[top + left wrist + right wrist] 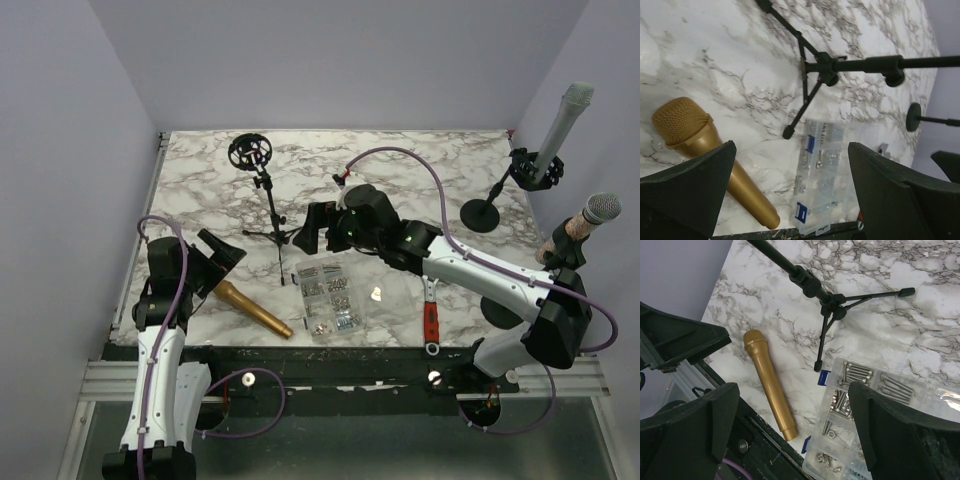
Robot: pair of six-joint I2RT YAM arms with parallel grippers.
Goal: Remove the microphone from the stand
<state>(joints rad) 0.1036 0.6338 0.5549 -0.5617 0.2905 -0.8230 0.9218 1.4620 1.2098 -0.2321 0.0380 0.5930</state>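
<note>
Gold from its mesh head to its slim handle, the microphone (255, 310) lies flat on the marble surface (420, 170), apart from the black tripod stand (268, 200). The left pincer (215, 265) hangs spread wide over the head end, gripping nothing. The right pincer (312, 228), also agape, hovers near the clear screw box (330, 297).
</note>
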